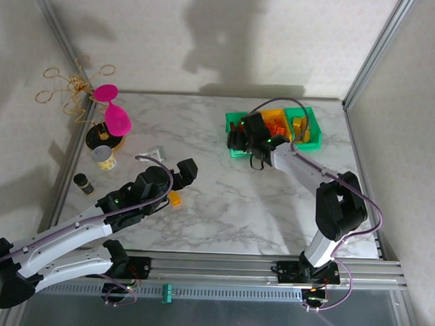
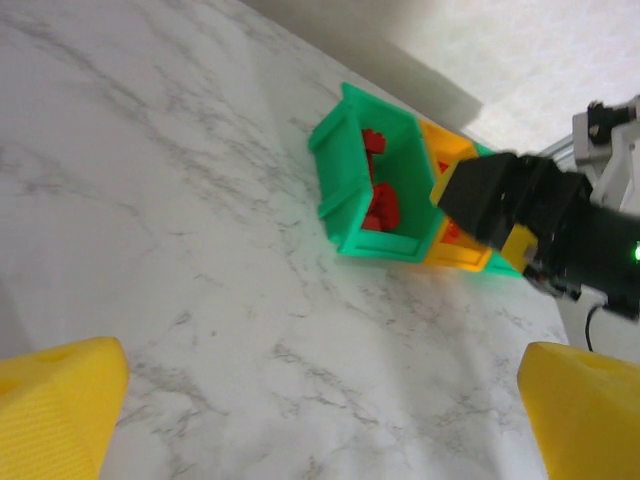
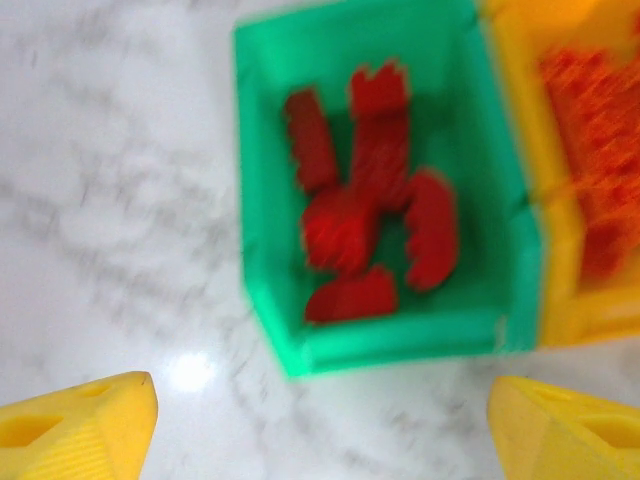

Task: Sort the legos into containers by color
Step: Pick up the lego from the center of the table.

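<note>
The containers stand at the back right, joined in a row: green, yellow, green. In the right wrist view the left green bin holds several red legos, and the yellow bin beside it holds orange ones; the picture is blurred. My right gripper hangs open just in front of that green bin, with nothing between its yellow fingers. My left gripper is open over bare marble at mid-left. From there I see the bins, the red legos and the right gripper.
A pink goblet-shaped piece, a small white cup, a small dark bottle and gold wire loops stand along the left side. A small orange-yellow piece shows by the left gripper; whether it is a lego or a fingertip I cannot tell.
</note>
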You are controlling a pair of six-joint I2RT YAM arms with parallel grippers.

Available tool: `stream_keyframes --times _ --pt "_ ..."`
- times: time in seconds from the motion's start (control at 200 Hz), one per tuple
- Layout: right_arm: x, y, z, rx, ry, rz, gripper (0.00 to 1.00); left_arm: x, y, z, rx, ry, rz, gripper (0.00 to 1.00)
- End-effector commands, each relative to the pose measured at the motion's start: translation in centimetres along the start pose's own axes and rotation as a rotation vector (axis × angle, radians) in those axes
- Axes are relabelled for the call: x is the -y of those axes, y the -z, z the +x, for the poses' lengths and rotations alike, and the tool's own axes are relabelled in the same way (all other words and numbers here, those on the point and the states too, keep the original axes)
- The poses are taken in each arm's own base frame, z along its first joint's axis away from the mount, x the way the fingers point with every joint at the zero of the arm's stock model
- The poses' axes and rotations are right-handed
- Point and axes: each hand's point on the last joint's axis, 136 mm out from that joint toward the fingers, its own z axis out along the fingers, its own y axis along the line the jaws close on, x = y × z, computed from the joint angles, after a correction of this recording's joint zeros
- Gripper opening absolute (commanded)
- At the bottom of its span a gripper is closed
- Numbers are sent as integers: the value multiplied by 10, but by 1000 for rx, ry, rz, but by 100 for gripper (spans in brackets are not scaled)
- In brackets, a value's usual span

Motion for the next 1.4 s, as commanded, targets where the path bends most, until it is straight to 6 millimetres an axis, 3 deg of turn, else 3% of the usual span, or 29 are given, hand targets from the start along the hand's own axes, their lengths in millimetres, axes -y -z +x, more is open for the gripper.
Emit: stream_keyframes --times 0.0,0.105,0.325,0.646,0.946,1.397 --pt "-38 14 27 -17 47 -94 88 -35 9 3 6 24 -116 100" --pt "-74 17 62 -65 114 -144 90 -48 19 2 13 50 -143 100" --pt "-144 26 116 -137 225 -312 90 -69 34 -2 39 100 -206 100" --pt "-201 25 172 -194 349 -422 81 -97 52 -10 89 155 -309 100" --pt "-223 0 194 -213 421 -400 75 -107 61 -16 129 192 -336 100" --pt "-224 -36 214 -240 474 -316 56 -109 61 -16 146 211 -310 100"
